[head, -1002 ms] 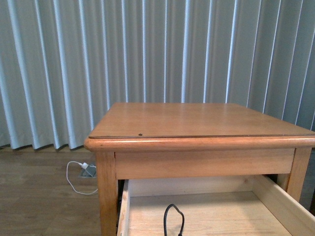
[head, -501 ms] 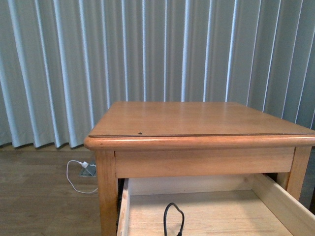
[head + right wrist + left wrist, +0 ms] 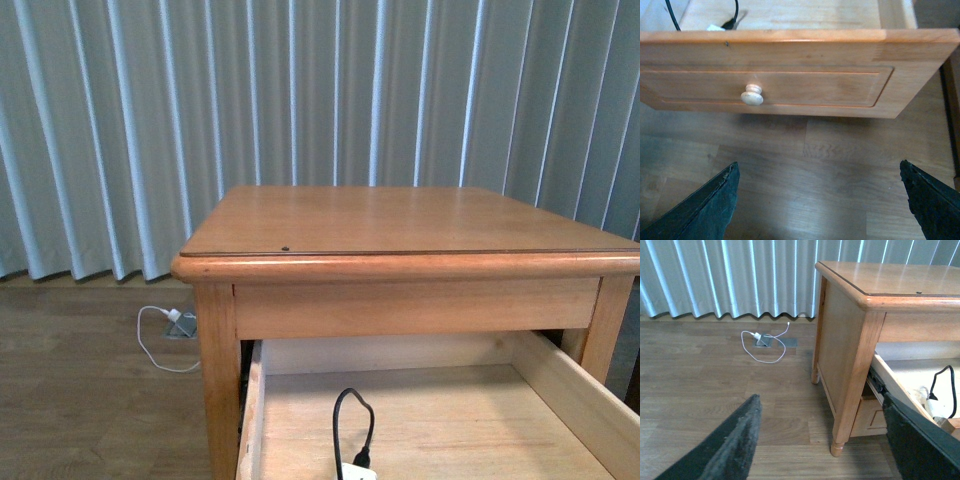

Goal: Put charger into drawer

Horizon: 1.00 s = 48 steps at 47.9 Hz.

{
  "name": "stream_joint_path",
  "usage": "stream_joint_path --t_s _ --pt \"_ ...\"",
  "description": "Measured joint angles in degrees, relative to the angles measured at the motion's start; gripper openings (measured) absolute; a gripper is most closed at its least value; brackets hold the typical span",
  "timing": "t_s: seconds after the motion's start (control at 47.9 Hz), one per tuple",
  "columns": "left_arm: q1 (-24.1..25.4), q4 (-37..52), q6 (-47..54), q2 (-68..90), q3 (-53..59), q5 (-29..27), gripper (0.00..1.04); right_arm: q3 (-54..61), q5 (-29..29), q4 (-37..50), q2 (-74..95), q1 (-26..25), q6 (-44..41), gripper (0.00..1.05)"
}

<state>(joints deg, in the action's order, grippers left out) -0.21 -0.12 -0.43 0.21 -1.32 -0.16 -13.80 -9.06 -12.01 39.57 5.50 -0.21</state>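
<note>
The upper drawer (image 3: 560,400) stands pulled out under the nightstand top. The charger lies inside it on the pale wood floor: a black cable loop (image 3: 352,425) and the white plug block at the picture's lower edge. In the right wrist view I see the drawer's honey front (image 3: 840,85) with its round knob (image 3: 752,95), and the charger's cable (image 3: 734,15) behind it. My right gripper (image 3: 818,163) is open and empty above the floor in front of the drawer. My left gripper (image 3: 821,396) is open and empty beside the nightstand's front leg; the charger (image 3: 946,390) shows there too.
The nightstand top (image 3: 400,225) is bare wood. A white cable and plug (image 3: 165,330) lie on the wooden floor by the curtain (image 3: 120,130), also in the left wrist view (image 3: 762,340). The lower drawer (image 3: 867,417) is shut.
The front view has shifted a little downward, so the nightstand sits higher in the picture and the charger's white block now shows in the drawer.
</note>
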Motion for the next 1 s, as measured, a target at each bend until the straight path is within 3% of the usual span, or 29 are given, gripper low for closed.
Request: stream_joint_path --t_s 0.125,0.418,0.626,1.002 --pt "0.0 0.0 0.0 0.0 0.0 0.0 1.00 -4.7 1.5 6.3 16.4 3.7 3.2 0.96" --pt "0.0 0.0 0.1 0.0 0.0 0.0 0.99 -15.4 7.1 15.8 41.1 10.7 7.3 0.96" --pt "0.0 0.0 0.2 0.0 0.0 0.0 0.99 -20.1 10.2 19.8 50.3 12.0 8.2 0.96" --pt "0.0 0.0 0.2 0.0 0.0 0.0 0.99 -26.8 13.9 34.8 60.3 13.1 8.7 0.96"
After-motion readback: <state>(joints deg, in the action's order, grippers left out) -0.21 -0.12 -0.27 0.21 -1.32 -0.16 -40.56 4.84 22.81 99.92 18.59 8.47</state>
